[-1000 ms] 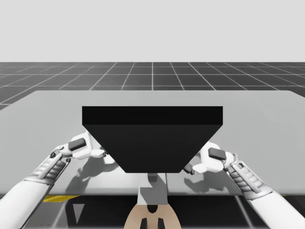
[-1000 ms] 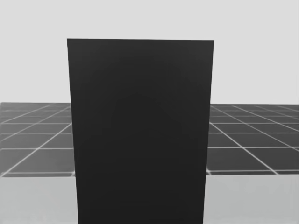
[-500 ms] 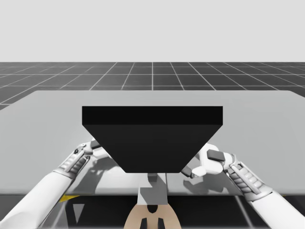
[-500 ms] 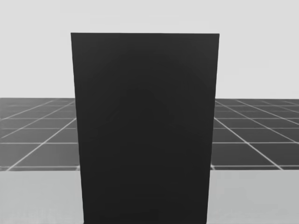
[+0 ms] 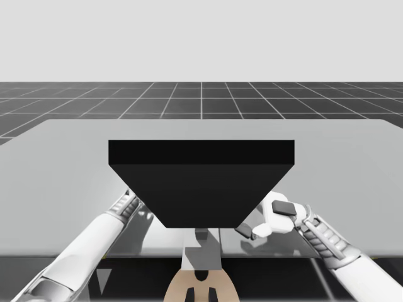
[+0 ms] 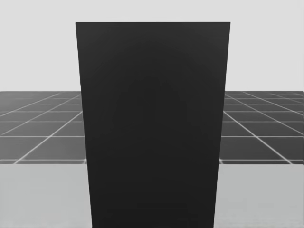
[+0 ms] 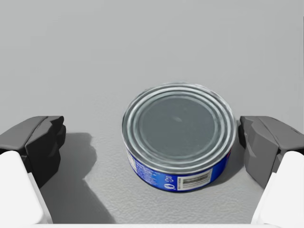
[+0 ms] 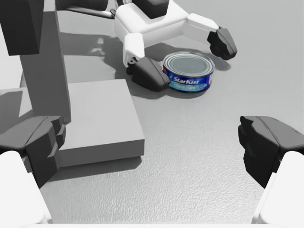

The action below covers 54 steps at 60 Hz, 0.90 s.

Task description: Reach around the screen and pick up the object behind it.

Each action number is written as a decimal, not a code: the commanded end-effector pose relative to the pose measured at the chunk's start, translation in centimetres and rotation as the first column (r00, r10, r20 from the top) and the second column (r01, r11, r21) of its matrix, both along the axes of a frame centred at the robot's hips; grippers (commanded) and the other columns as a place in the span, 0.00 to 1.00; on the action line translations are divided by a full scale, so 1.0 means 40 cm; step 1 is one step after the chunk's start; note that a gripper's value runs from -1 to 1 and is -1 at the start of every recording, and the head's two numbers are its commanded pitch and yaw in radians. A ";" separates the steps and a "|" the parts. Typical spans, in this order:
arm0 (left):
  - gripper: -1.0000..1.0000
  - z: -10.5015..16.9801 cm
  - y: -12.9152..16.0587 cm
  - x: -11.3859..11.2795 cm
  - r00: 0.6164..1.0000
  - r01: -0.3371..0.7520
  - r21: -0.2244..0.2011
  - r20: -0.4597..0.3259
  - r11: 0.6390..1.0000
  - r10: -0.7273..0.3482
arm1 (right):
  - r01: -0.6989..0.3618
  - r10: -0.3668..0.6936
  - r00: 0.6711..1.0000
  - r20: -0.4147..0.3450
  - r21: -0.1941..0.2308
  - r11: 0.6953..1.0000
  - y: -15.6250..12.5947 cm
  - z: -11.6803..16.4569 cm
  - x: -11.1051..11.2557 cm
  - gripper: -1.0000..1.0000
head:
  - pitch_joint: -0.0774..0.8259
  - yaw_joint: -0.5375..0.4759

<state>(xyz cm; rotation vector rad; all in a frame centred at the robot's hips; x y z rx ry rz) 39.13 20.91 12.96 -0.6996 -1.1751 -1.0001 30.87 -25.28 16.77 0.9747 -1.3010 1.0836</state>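
Update, near side first.

Right gripper (image 8: 152, 137): fingers spread wide with nothing between them. It's parked just beside the right edge of the black screen (image 5: 201, 182) and has only crept a little inward over the last second.

Left arm (image 5: 94, 242): this is the change. A second ago its hand sat in the open at the screen's left edge. Now the forearm runs in behind that edge, and from above the screen covers the hand.

Head has turned too. The whole head picture has shifted and the screen's top sits higher in it, so that's the camera moving, not the screen.

Behind the screen: left gripper (image 7: 152, 137) is spread and straddles the flat round blue can (image 7: 178, 130). The can stands upright on the table (image 5: 352, 163), lid up, between the fingers. From the right wrist camera, one finger looks to be against the can's side and the other is apart from it. Not clamped yet.

My read: the reach-around is done and alignment is good, so what's left is close and lift. Risk: one-sided contact may shove the can as the fingers shut.

Count:
- one screen
- one grey base block (image 8: 99, 114) with one upright post (image 8: 57, 71), holding the screen up by the look of it
- one can
- two arms
- two grippers, both unclenched
- one table
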 end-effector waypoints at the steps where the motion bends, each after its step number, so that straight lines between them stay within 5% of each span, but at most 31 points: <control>1: 0.00 -0.025 -0.044 0.012 0.999 0.014 0.008 -0.030 1.000 -0.014 | -0.018 0.018 1.000 -0.004 -0.010 1.000 0.001 0.002 -0.004 0.00 | 0.18 0.54; 13: 0.00 -0.037 -0.052 0.014 0.999 0.009 0.017 -0.031 1.000 -0.008 | -0.022 0.022 1.000 -0.002 -0.015 1.000 0.003 0.001 -0.006 0.00 | 0.19 0.54; 14: 0.35 -0.039 -0.051 0.013 0.999 0.008 0.017 -0.039 1.000 -0.007 | -0.021 0.021 1.000 -0.002 -0.016 1.000 0.003 0.001 -0.006 0.00 | 0.19 0.54; 15: 0.99 -0.039 -0.050 0.011 0.999 0.008 0.018 -0.038 1.000 -0.007 | -0.021 0.021 1.000 -0.002 -0.016 1.000 0.003 0.001 -0.006 0.00 | 0.20 0.54; 33: 1.00 -0.015 0.028 0.002 0.998 -0.067 0.014 -0.006 0.998 0.067 | -0.017 0.017 1.000 0.000 -0.013 1.000 -0.002 0.003 -0.007 0.00 | 0.19 0.54; 54: 1.00 0.067 0.351 -0.027 0.936 -0.344 -0.038 0.063 0.938 0.346 | 0.005 -0.005 1.000 0.014 -0.004 1.000 -0.006 0.003 0.002 0.00 | 0.18 0.54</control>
